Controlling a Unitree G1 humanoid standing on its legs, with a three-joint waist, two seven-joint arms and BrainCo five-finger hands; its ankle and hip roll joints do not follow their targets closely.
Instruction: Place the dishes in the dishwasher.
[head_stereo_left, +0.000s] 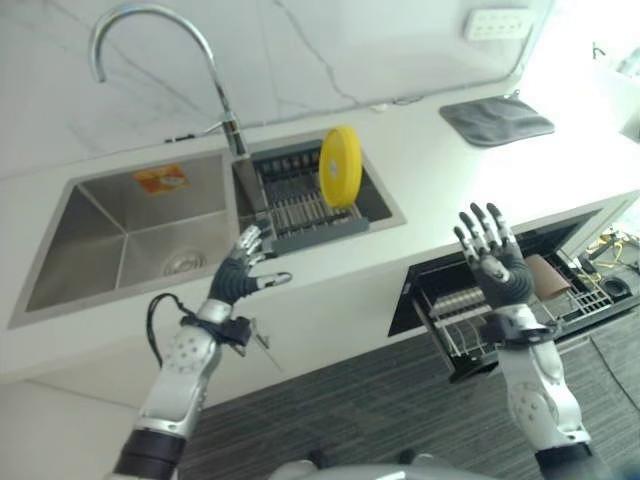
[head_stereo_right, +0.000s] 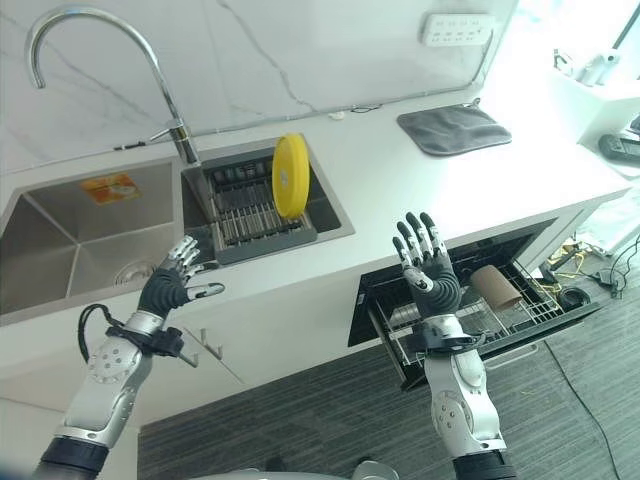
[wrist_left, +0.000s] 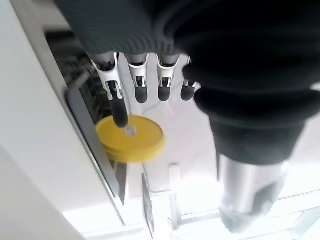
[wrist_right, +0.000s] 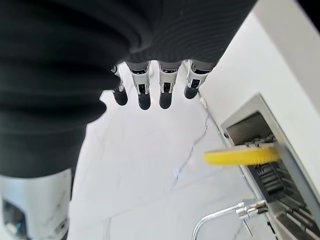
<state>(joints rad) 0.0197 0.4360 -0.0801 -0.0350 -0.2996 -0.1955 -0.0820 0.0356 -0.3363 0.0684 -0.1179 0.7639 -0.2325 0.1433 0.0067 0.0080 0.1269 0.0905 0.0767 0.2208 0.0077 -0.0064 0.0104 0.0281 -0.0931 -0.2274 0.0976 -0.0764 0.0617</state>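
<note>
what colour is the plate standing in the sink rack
Yellow; the plate shows best in the left eye view.

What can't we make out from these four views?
- Dishwasher rack: its back part runs under the counter, and the right hand covers part of its front in both eye views.
- Brown cup-like item in the rack: too small to identify.
- Yellow plate: its lower edge is hidden by the sink rack, so its seating is unclear.
- Left hand: it is open near the sink edge, but contact with the counter cannot be told.
</note>
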